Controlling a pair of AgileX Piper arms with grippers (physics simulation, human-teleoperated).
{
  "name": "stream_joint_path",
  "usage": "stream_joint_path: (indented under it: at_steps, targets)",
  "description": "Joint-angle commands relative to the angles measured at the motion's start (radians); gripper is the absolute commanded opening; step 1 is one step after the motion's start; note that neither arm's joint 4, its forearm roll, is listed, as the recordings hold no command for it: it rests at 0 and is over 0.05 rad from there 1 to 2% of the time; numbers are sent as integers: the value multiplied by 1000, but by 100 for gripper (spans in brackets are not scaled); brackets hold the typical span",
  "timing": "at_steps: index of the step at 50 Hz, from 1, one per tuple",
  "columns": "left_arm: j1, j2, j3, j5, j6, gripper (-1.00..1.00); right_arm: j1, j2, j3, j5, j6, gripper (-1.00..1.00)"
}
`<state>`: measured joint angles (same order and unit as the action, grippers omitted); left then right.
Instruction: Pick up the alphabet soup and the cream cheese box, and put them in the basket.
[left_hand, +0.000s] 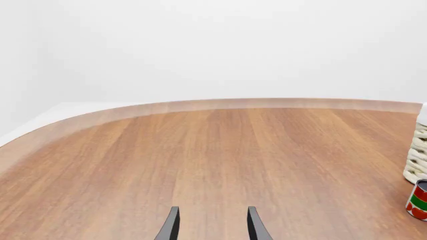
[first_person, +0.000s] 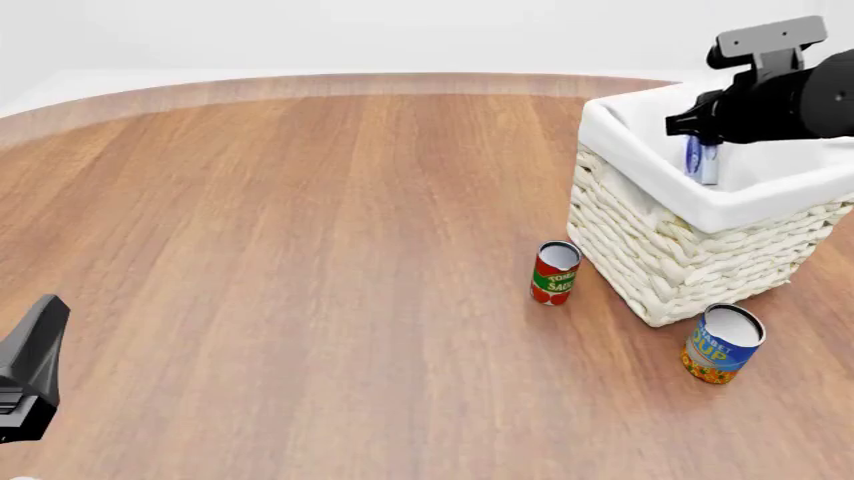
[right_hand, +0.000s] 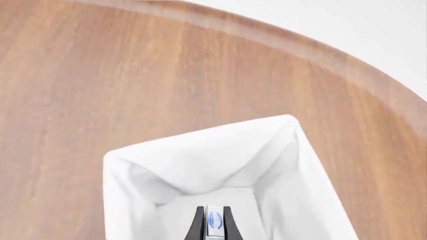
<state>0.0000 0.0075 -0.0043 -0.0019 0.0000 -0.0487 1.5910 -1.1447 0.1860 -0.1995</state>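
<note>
At the front view's lower left, the left claw (left_hand: 212, 225) is held open over the wooden desk (first_person: 294, 250). Right of centre a small red-and-green can (first_person: 555, 272) is seen, then the woven cream basket with white liner (first_person: 667, 250). The blue-and-yellow alphabet soup can (first_person: 721, 344) stands at lower right, near the basket. At upper right, the blue-and-white cream cheese box (first_person: 702, 160) is gripped by the right claw (right_hand: 213, 227) above the basket's interior.

The right gripper (right_hand: 213, 223), its jaws pinching the cream cheese box (right_hand: 215, 222) above the basket (first_person: 694, 240), is cut off at the right wrist view's lower edge, so only fingertips and a sliver of the box show. In the front view the arm hides most of the box, its lettering too small to read. The left gripper (left_hand: 212, 224) shows only two parted finger ends. The basket's far right corner runs off frame.
</note>
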Motion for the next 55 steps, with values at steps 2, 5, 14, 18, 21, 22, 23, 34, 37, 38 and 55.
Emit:
stream_joint_path:
  at_steps: [2,5,14,18,21,22,23,34,37,38,55]
  targets:
    - [0,0,0,0,0,100,-13,39,-31,-7,-6,-100]
    - [0,0,0,0,0,100,-12,46,-43,2,-6,-100]
    - [0,0,0,0,0,100,-12,63,-32,-19,-5,-100]
    - [0,0,0,0,0,100,-8,64,-25,-22,-3,-100]
    - [0,0,0,0,0,100,-11,72,-18,-34,2,-100]
    - [0,0,0,0,0,100,-11,72,-16,-36,2,-100]
    - [0,0,0,0,0,100,-11,72,-12,-39,5,-100]
    - [0,0,0,0,0,100,-15,81,-11,-44,11,-100]
    - [0,0,0,0,0,100,-22,87,-17,-43,12,100]
    - [0,0,0,0,0,100,-19,84,-16,-41,9,100]
    - [0,0,0,0,0,100,-20,39,7,-31,13,100]
